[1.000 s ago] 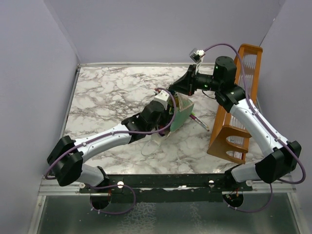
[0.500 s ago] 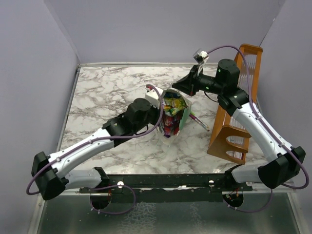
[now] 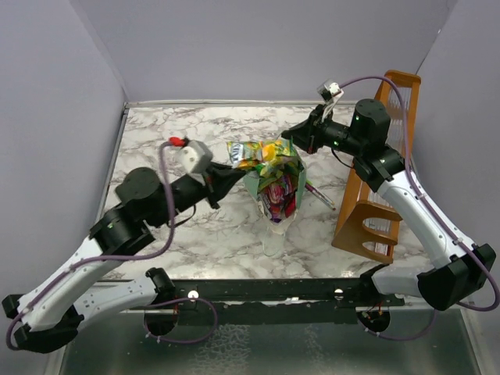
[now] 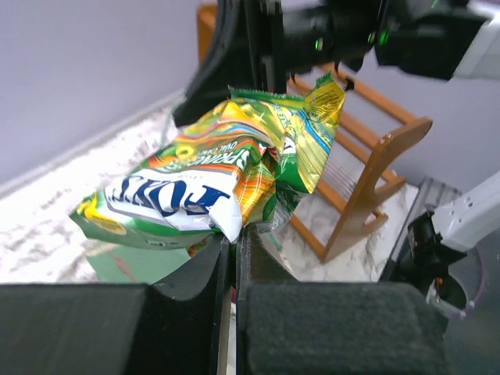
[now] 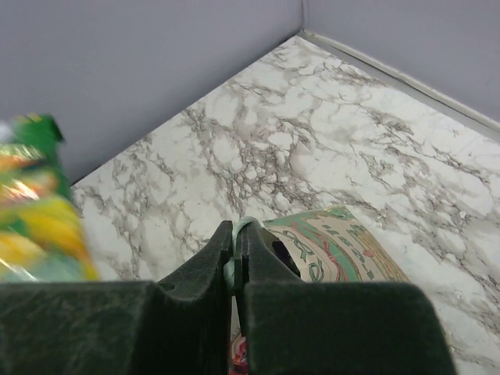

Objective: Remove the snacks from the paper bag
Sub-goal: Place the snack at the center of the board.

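One snack (image 3: 262, 154) is hanging from the left gripper (image 3: 233, 172), whose jaws are pressing together on its crumpled lower edge (image 4: 234, 230). It is sitting just above the bag (image 3: 295, 183), its long axis running from the left gripper's tips across the open mouth toward the right gripper (image 3: 297, 143). The left arm alone is carrying it. I judge the coming move to be a release that lets the snack drop into the bag. The packet is looking shiny and creased, green and yellow with a white-and-blue band. The right gripper is pinching the bag's mint rim (image 5: 242, 226) with its jaws together, holding the bag upright. More snacks (image 3: 277, 199), purple, pink and red, are showing inside the bag, so the bag is looking far from empty.
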`<state>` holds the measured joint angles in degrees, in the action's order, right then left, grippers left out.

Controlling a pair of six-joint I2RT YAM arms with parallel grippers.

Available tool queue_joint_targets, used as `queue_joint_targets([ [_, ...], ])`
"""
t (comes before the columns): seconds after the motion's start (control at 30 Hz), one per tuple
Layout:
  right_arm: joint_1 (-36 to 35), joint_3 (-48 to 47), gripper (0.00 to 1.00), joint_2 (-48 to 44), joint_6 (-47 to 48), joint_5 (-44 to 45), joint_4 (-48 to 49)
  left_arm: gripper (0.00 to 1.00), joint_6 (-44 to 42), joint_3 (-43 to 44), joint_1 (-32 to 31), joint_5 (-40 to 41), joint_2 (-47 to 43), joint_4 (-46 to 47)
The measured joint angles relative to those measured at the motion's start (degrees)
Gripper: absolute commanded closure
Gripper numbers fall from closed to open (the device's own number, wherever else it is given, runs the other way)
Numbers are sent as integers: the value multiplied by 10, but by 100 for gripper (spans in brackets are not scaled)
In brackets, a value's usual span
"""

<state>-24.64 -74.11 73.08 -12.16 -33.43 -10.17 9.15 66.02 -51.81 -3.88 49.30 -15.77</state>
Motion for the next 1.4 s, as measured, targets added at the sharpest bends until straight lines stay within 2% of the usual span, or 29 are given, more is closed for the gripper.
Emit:
queue_joint_targets([
  [0.13,0,2,99,0,0,7,1,100,-16,2,0,68,-82,-1],
  [0.33,0,2,99,0,0,8,4,100,-10,-23,0,278,-144,30],
  [0.43,0,2,99,0,0,8,4,100,-1,-46,1,383,-121,28],
  [0.53,0,2,99,0,0,9,4,100,18,-70,1,480,-61,18],
  [0.63,0,2,99,0,0,9,4,100,42,-101,3,544,10,11],
  [0.73,0,2,99,0,0,9,4,100,71,-148,20,553,74,10],
  [0.8,0,3,99,0,0,9,4,100,97,-182,55,539,101,14],
  [0.9,0,4,99,0,0,9,5,100,147,-213,143,486,133,29],
  [1.03,0,10,99,-1,0,9,12,100,192,-222,223,459,179,75],
  [1.23,0,17,99,-3,-1,8,21,100,188,-208,268,458,275,204],
  [1.4,0,18,99,-5,-1,8,22,100,127,-122,318,452,410,299],
])
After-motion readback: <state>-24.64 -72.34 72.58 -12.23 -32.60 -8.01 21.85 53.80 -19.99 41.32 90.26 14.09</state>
